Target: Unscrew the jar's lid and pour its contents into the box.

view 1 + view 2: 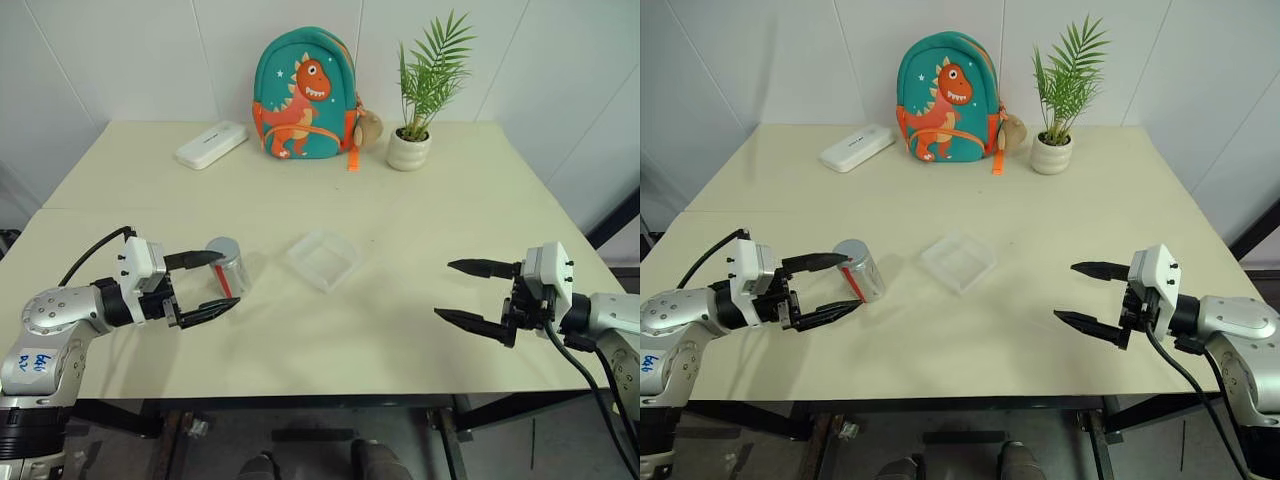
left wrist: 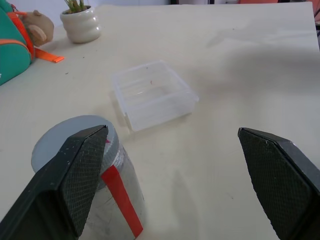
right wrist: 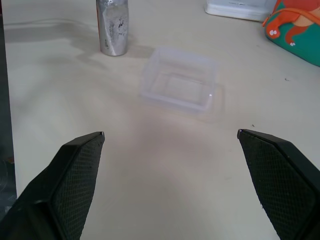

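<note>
We see the jar (image 1: 229, 266) standing upright on the worktop (image 1: 400, 210), lid (image 2: 70, 140) still on, just beside our left pincer (image 1: 207, 284), whose fingers stand wide apart with nothing between them; one finger (image 2: 75, 185) reaches alongside the jar's top, though we cannot tell whether it touches. The clear plastic box (image 1: 323, 259) sits near the jar, toward the middle, open side up and apparently empty. Our right pincer (image 1: 468, 293) hovers well apart on the other side, also wide and empty. We judge the jar light, stiff and rather slick, with a crinkled foil-like skin, so it may spin or tip under a loose grip; we would clamp the body low across its width with one pincer and take the lid by its rim with the other. The thin box will likely slide if nudged.
</note>
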Available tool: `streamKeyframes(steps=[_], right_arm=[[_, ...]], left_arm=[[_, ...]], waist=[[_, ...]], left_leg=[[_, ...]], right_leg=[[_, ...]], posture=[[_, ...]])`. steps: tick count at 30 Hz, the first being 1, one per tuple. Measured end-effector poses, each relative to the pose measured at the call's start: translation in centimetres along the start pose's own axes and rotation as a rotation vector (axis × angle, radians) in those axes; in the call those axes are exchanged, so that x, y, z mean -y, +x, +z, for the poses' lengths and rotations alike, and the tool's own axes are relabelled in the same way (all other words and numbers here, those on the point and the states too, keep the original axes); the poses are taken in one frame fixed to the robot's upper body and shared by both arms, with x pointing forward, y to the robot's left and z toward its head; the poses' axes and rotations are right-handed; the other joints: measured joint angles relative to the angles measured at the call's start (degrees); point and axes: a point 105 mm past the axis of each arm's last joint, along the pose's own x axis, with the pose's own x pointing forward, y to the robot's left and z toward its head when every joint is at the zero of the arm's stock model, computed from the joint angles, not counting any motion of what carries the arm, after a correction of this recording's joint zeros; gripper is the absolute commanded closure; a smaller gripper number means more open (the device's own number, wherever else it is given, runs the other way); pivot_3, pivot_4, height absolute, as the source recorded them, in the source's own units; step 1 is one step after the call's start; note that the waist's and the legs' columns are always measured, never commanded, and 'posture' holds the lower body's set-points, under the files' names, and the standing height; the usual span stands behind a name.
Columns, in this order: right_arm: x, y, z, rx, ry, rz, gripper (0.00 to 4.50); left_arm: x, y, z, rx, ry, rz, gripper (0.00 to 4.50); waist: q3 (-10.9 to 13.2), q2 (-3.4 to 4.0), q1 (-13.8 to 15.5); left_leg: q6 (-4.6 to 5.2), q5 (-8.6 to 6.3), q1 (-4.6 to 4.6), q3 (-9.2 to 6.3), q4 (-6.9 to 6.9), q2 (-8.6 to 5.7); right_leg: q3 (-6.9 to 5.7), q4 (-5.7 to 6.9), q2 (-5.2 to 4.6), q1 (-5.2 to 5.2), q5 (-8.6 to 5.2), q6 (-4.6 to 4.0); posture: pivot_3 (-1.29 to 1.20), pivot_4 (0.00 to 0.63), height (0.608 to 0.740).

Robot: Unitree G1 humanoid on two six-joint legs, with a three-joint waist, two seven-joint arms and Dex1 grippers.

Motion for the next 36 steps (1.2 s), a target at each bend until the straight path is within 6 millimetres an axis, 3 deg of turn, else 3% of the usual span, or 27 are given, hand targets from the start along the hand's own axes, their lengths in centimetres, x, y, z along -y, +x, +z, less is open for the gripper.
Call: streamKeyframes(steps=[10, 14, 20, 28, 33, 36], right_arm=[[0.8, 3.0, 0.5, 0.069, 0.000, 0.057, 0.00], [0.9, 5.0, 2.5, 0.169, 0.007, 0.098, 0.00], [0.0, 7.3, 4.3, 0.254, 0.003, 0.178, 0.00], [-0.8, 8.2, 5.5, 0.297, 0.021, 0.234, 0.00], [-0.8, 8.3, 5.9, 0.302, 0.012, 0.232, 0.00], [-0.7, 8.4, 6.2, 0.312, 0.006, 0.226, 0.00]], left_arm=[[2.4, -2.3, -2.0, -0.039, -0.023, 0.128, 0.06], [2.8, -3.7, -3.3, -0.053, -0.051, 0.346, 0.06], [2.5, -2.7, -3.8, 0.019, -0.156, 0.642, 0.06], [3.4, 1.1, -5.1, 0.040, -0.239, 0.759, 0.06], [1.4, 2.0, -4.6, 0.058, -0.202, 0.881, 0.06], [1.0, 2.3, -5.4, 0.021, -0.179, 0.911, 0.06]], waist=[[0.0, 0.00, 0.0], [0.0, 0.00, 0.0], [0.0, -0.05, 0.6], [-0.1, -0.09, 1.0], [-0.1, -0.09, 1.2], [-0.1, -0.09, 1.0]], left_leg=[[-0.01, -0.01, 0.03, 0.19, -0.04, 0.01], [-0.02, -0.02, 0.05, 0.26, -0.02, 0.01], [-0.01, -0.01, 0.05, 0.29, 0.09, -0.08], [-0.01, -0.01, 0.04, 0.34, 0.09, -0.13], [0.02, 0.01, 0.05, 0.37, 0.12, -0.14], [0.02, 0.01, 0.05, 0.44, 0.10, -0.14]], right_leg=[[0.23, -0.10, 0.00, -0.03, 0.01, 0.03], [0.33, -0.14, 0.00, -0.01, 0.04, 0.07], [0.48, -0.16, 0.01, 0.05, 0.13, 0.22], [0.63, -0.20, 0.03, 0.02, 0.22, 0.36], [0.66, -0.24, 0.05, 0.04, 0.23, 0.37], [0.71, -0.30, 0.05, 0.03, 0.25, 0.39]], posture=[[0.00, 0.150, 0.740], [0.00, 0.150, 0.740], [0.00, 0.150, 0.740], [0.00, 0.150, 0.740], [0.00, 0.150, 0.740], [0.00, 0.150, 0.740]])
